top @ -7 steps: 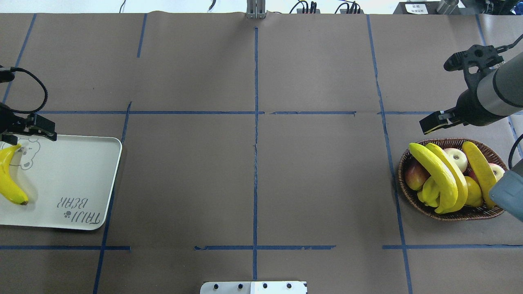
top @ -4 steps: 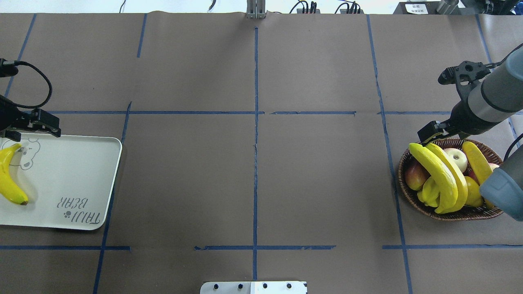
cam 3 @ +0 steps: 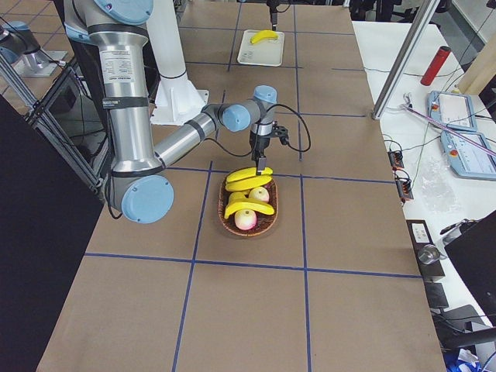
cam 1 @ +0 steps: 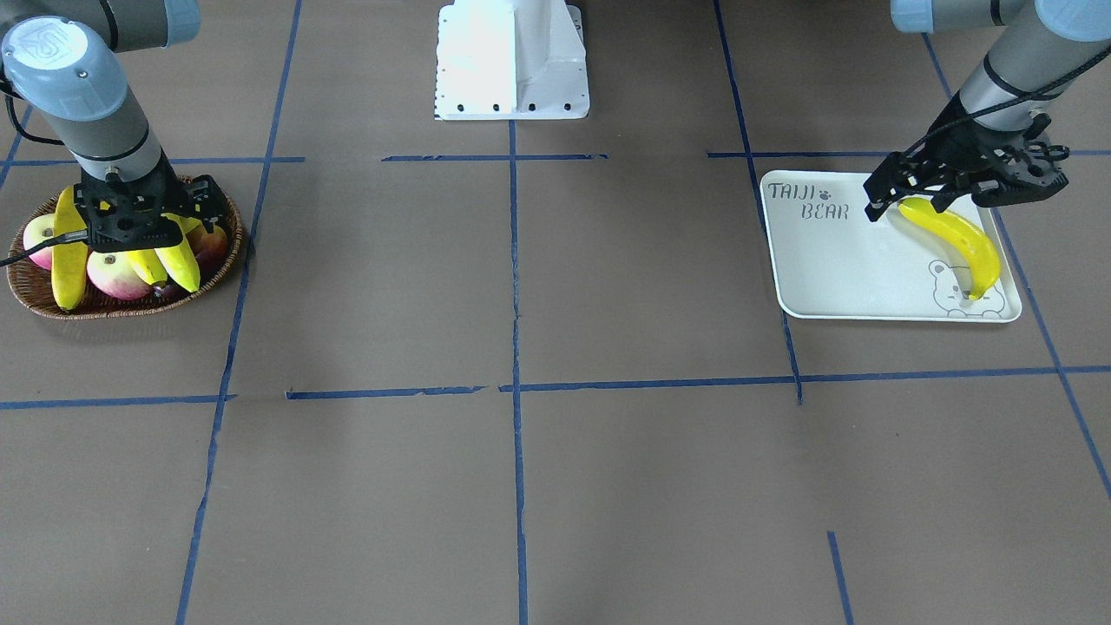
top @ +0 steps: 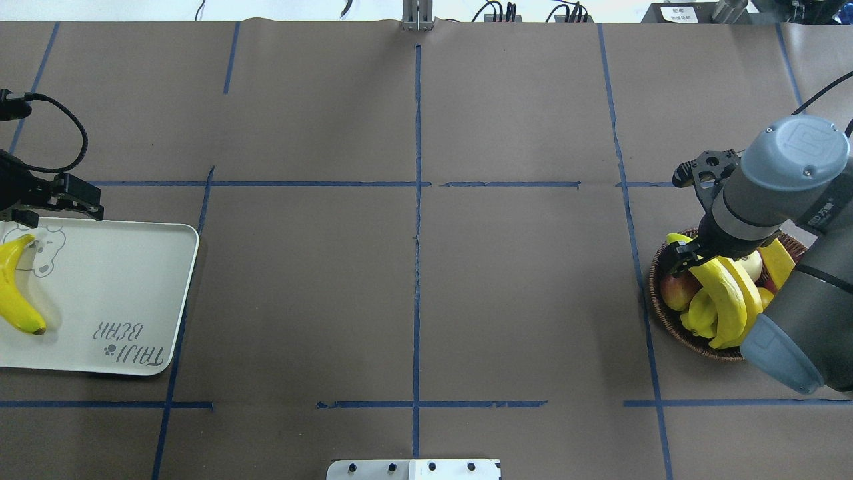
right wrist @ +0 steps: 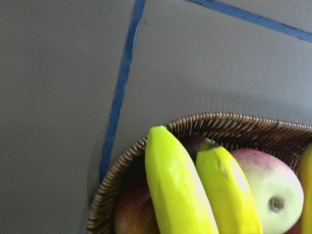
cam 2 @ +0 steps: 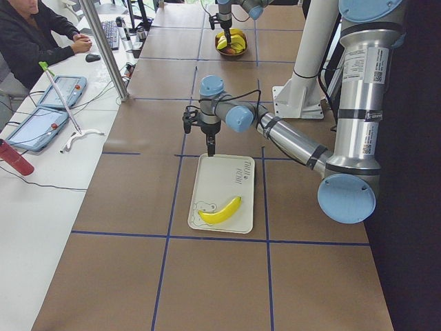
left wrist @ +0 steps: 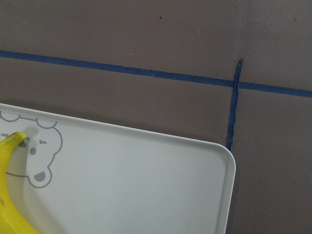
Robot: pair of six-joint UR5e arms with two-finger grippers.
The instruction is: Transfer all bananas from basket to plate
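Bananas [cam 1: 69, 269] among apples [cam 1: 109, 276] in basket [cam 1: 113, 312]

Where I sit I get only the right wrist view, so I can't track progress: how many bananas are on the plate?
Observer: One banana lies on the plate, beside the bear outline.
Operator: And the left arm?
Observer: Its end effector hangs open and empty above the plate.
Operator: How many in the basket altogether?
Observer: Three bananas lie in the basket; the third is on the side away from your two.
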